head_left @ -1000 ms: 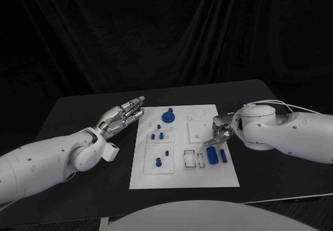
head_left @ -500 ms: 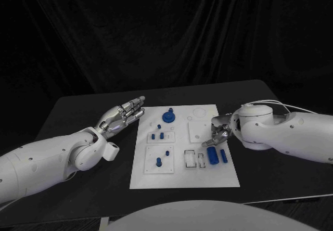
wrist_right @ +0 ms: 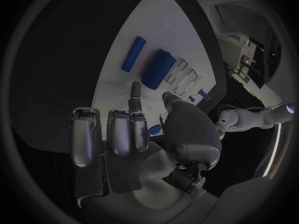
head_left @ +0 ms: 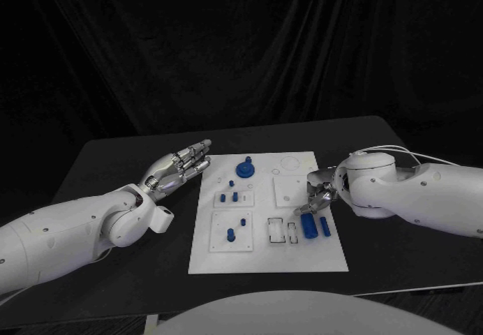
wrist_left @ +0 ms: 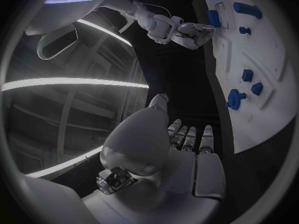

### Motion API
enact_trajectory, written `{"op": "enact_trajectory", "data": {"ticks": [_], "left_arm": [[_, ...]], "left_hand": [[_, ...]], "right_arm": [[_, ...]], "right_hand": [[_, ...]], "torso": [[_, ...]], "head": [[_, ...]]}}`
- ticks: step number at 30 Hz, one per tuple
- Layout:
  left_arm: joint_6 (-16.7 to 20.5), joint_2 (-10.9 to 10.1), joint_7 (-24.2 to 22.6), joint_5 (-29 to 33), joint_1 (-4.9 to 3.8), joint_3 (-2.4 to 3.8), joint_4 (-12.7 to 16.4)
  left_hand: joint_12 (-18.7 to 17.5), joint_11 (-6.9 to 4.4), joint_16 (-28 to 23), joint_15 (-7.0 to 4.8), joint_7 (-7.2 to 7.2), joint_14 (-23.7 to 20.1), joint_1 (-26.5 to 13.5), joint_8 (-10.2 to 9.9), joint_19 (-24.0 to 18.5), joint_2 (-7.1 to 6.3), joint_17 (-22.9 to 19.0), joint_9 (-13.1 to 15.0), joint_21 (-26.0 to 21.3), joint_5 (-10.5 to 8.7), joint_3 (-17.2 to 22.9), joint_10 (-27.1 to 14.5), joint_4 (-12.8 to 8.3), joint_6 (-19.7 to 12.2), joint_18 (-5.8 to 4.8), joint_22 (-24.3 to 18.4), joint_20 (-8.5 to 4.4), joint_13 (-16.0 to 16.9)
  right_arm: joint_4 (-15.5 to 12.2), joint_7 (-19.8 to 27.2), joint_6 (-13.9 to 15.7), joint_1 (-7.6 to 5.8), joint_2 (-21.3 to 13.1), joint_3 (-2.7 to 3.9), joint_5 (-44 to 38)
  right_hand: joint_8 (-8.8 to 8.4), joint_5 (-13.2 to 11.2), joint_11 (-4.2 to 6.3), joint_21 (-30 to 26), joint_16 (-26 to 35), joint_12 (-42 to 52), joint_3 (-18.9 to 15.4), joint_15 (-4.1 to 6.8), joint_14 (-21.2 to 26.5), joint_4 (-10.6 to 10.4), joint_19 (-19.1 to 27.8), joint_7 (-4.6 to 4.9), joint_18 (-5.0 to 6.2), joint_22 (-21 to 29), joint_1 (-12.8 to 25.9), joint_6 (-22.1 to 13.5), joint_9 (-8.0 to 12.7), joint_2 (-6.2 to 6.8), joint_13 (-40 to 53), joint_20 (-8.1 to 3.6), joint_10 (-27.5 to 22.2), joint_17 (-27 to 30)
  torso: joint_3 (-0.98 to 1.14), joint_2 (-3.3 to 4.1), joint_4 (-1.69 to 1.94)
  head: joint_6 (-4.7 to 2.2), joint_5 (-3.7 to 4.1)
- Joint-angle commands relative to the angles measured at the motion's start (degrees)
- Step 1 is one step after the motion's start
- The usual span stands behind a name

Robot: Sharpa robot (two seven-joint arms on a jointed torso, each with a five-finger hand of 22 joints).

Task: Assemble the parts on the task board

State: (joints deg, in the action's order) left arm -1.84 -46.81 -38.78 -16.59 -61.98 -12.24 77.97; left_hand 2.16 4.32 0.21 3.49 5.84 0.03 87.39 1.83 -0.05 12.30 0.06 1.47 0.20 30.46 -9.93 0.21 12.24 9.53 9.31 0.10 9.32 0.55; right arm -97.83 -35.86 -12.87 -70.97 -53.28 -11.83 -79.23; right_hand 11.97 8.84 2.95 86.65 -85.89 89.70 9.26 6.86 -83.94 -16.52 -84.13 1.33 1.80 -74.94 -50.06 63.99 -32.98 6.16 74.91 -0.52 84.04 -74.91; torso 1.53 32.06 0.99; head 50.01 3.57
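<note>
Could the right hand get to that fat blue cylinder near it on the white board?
Probably yes: the right hand hovers just beside the fat blue cylinder, empty, with nothing between them.

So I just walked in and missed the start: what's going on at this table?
A two-armed robot is working at a white task board with small blue parts on it. Its right hand hangs over the board's right side, fingers pointing down just above the thick blue cylinder and the thinner blue rod beside it, and appears to hold nothing. The left hand hovers flat and empty off the board's left edge. The blue knob and the other small pieces lie untouched.
</note>
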Motion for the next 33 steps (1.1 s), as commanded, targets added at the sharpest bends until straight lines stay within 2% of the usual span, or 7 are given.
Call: {"op": "enact_trajectory", "data": {"ticks": [1, 8, 10, 15, 25, 33], "left_arm": [[-0.6, 0.1, -1.8, 0.1, 0.09, 0.06, 0.1], [-0.7, 0.2, -1.6, 0.1, 0.11, 0.06, 0.0], [-0.7, 0.2, -1.6, 0.1, 0.12, 0.06, 0.0], [-0.8, 0.2, -1.4, 0.1, 0.13, 0.06, 0.0], [-0.7, 0.1, -1.2, 0.1, 0.15, 0.06, 0.1], [-0.8, 0.2, -0.9, 0.1, 0.16, 0.06, 0.1]], "left_hand": [[0.2, 0.3, -0.2, 0.42, 0.2, 0.0, 0.4, 0.3, 0.0, -0.41, -0.1, 0.0, -0.2, 0.16, -0.2, 0.1, 0.1, -0.1, 0.53, -0.1, 0.57, 0.0], [0.2, 0.33, -0.2, 0.47, 0.23, 0.0, 0.4, 0.3, 0.0, -0.43, -0.1, 0.0, -0.2, 0.17, -0.2, 0.1, 0.0, -0.1, 0.55, -0.1, 0.63, 0.0], [0.2, 0.33, -0.2, 0.47, 0.23, 0.0, 0.4, 0.3, 0.0, -0.43, -0.1, 0.0, -0.2, 0.17, -0.2, 0.1, 0.0, -0.1, 0.55, -0.1, 0.63, 0.0], [0.2, 0.36, -0.2, 0.52, 0.25, 0.0, 0.4, 0.3, 0.0, -0.46, -0.1, 0.0, -0.2, 0.16, -0.2, 0.0, 0.0, -0.1, 0.57, -0.1, 0.72, 0.0], [0.2, 0.39, -0.2, 0.56, 0.28, 0.0, 0.4, 0.3, 0.0, -0.48, -0.1, 0.0, -0.2, 0.16, -0.2, 0.0, 0.0, -0.1, 0.59, -0.1, 0.8, 0.0], [0.2, 0.42, -0.2, 0.6, 0.33, 0.0, 0.4, 0.3, 0.0, -0.51, -0.1, 0.0, -0.2, 0.16, -0.2, 0.0, 0.0, 0.0, 0.62, -0.1, 0.88, 0.0]], "right_arm": [[0.0, -1.3, -2.1, 0.12, -0.1, 0.02, -0.2], [-0.2, -1.4, -3.1, 0.13, -0.4, 0.01, -0.7], [-0.3, -1.4, -3.1, 0.13, -0.5, 0.01, -0.7], [-0.4, -1.4, -2.9, 0.16, -0.4, 0.01, -0.8], [-0.1, -1.4, -2.7, 0.47, -0.1, 0.01, -0.4], [0.4, -1.4, -1.8, 1.53, -0.1, 0.01, 0.1]], "right_hand": [[-0.44, -0.1, -0.24, -0.3, 0.3, 0.3, 0.2, 0.06, -4.1, 0.0, -4.2, 0.02, -0.77, -13.7, 0.1, 0.5, 0.4, -0.33, 15.1, 0.09, 6.0, -4.0], [-1.02, -0.9, -0.14, -0.3, 0.4, 0.3, 0.1, 0.12, -4.0, -0.1, -4.2, -0.13, -0.76, -13.7, 0.6, 2.1, 1.6, -0.48, 15.1, 0.06, 6.0, -3.8], [-1.65, -2.3, -0.11, -0.5, 0.4, 0.3, -0.2, 0.15, -4.0, -0.2, -4.2, -0.15, -0.72, -13.6, 1.3, 2.7, 2.4, -0.43, 15.1, 0.02, 6.0, -3.7], [-2.46, -3.8, -0.12, -0.5, 0.4, 0.3, -0.4, 0.14, -4.0, -0.3, -4.2, -0.13, -0.72, -13.6, 2.6, 3.3, 3.5, -0.34, 15.1, 0.02, 6.0, -3.6], [-2.47, -3.7, 0.0, -0.6, 0.4, 0.3, -0.2, 0.17, -4.0, -0.1, -4.1, -0.29, -0.7, -13.6, 2.6, 4.1, 3.7, -0.47, 15.1, 0.01, 6.0, -3.6], [-2.53, -3.4, 0.09, -1.1, 0.7, 0.3, -0.1, 0.14, -3.9, 0.0, -3.9, -0.34, -0.56, -13.4, 2.4, 4.2, 3.8, -0.49, 15.1, 0.01, 6.0, -3.0]], "torso": [[0.0, 0.01, 0.01], [0.02, -0.04, -0.02], [0.01, -0.03, -0.03], [0.0, -0.03, -0.02], [0.0, -0.02, -0.02], [0.01, -0.01, 0.04]], "head": [[-0.01, 0.08], [-0.01, 0.04], [-0.01, 0.06], [-0.01, 0.11], [-0.01, -0.06], [-0.01, -0.11]]}}
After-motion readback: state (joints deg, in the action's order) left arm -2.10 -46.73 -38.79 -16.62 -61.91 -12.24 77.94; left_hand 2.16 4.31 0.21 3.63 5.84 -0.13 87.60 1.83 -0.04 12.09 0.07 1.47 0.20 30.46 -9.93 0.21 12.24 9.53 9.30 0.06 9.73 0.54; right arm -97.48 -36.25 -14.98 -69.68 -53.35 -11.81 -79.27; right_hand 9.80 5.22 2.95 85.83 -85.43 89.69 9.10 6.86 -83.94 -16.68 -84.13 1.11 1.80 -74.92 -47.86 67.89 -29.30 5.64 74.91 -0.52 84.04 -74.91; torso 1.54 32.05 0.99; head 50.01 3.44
